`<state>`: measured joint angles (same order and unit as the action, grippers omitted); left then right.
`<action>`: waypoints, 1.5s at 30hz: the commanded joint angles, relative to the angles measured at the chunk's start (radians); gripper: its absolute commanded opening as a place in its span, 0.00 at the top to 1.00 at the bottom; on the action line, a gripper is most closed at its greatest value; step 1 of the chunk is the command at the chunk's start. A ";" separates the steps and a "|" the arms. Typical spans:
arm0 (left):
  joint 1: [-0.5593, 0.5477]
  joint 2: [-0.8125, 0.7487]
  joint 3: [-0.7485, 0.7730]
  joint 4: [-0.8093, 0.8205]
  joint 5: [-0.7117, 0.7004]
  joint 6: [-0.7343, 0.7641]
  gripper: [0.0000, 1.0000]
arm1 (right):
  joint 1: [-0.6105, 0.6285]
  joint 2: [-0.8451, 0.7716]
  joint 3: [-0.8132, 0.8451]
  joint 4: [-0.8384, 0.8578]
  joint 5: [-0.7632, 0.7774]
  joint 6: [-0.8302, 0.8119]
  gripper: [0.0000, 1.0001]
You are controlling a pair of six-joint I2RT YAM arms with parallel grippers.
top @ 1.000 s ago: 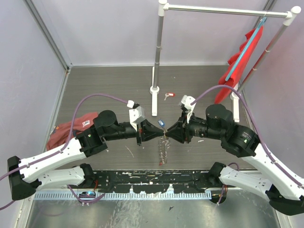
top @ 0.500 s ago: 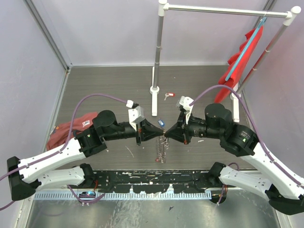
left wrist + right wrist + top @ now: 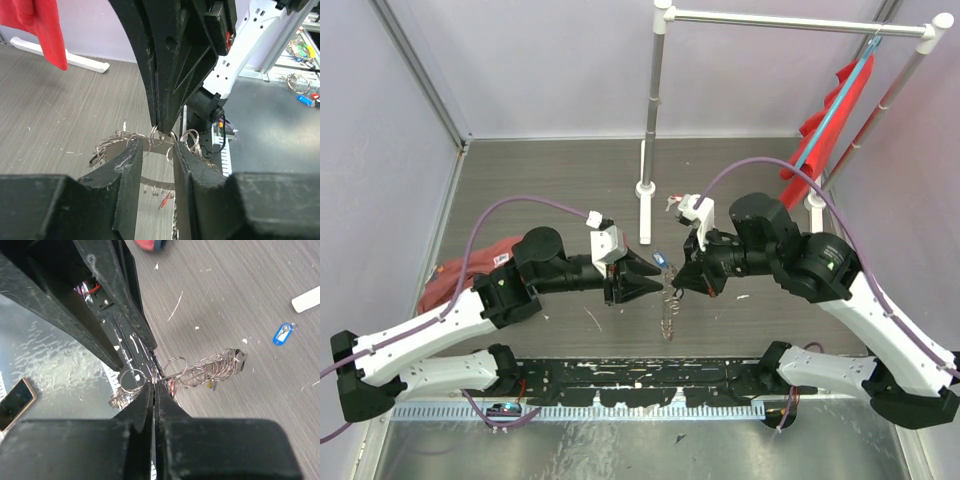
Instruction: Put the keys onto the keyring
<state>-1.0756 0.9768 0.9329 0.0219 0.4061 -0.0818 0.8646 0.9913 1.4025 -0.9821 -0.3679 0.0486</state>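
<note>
The keyring [image 3: 667, 308], a silvery loop strung with several small rings, hangs between my two grippers above the table. My right gripper [image 3: 677, 284] is shut on its wire; the right wrist view shows the tips [image 3: 155, 386] pinched on the keyring [image 3: 210, 371]. My left gripper [image 3: 656, 281] faces it with its jaws apart. In the left wrist view the keyring [image 3: 107, 146] crosses the gap of the left gripper [image 3: 157, 148], and a small red key [image 3: 165, 200] dangles below. A blue-tagged key [image 3: 660, 261] [image 3: 283, 333] and a red-tagged key [image 3: 675, 203] lie on the table.
A clothes rack's pole stands on its foot [image 3: 645, 190] just behind the grippers, with a red cloth [image 3: 830, 120] hanging at the right. Another red cloth [image 3: 470, 275] lies at the left. A phone [image 3: 15, 402] lies on the near metal shelf.
My left gripper's jaws have opened. My right gripper has turned a little and closed on the keyring.
</note>
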 commanded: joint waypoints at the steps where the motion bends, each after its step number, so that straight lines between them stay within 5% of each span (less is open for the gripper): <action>1: -0.003 0.015 0.063 -0.098 0.004 0.087 0.62 | 0.001 0.044 0.104 -0.124 -0.001 -0.029 0.99; 24: -0.005 0.135 0.118 -0.117 0.107 0.107 0.58 | 0.000 0.156 0.209 -0.262 -0.029 -0.048 0.99; 45: -0.017 0.191 0.135 -0.071 0.169 0.080 0.70 | 0.001 0.141 0.165 -0.201 -0.056 -0.062 0.99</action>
<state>-1.0843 1.1625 1.0275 -0.0944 0.5484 0.0074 0.8642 1.1564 1.5646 -1.2610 -0.3874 -0.0010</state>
